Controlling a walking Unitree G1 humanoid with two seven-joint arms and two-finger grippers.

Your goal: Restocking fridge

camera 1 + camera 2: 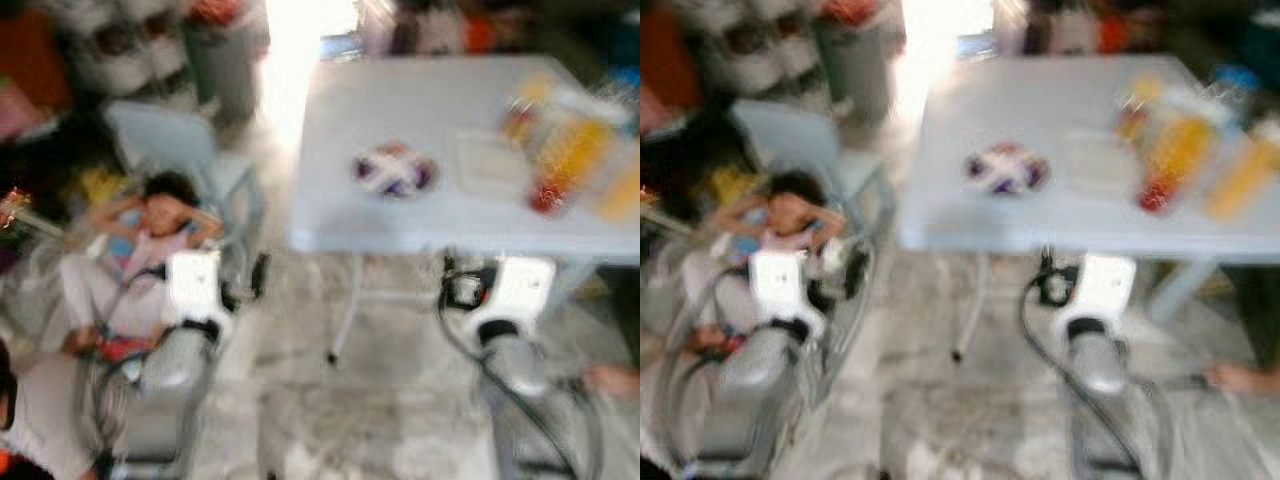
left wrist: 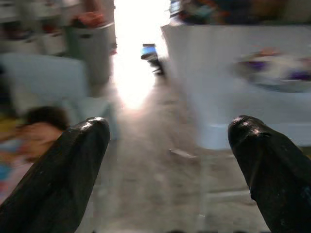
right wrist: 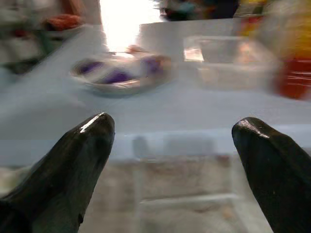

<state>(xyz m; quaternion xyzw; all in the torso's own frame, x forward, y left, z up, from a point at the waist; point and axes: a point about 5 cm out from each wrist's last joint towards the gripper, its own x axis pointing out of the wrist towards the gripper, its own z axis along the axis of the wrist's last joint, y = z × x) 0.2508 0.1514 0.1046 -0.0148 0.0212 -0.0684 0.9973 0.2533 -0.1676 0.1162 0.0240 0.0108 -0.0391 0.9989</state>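
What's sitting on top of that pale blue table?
On the table: a purple-and-white plate, a clear container, and a blurred cluster of yellow and orange bottles. What they hold is too blurred to tell.

Two silver arms with white wrist housings and looping black cables; each pincer (image 2: 167,160) (image 3: 172,160) has two glossy, rounded black fingers (image 2: 73,160).
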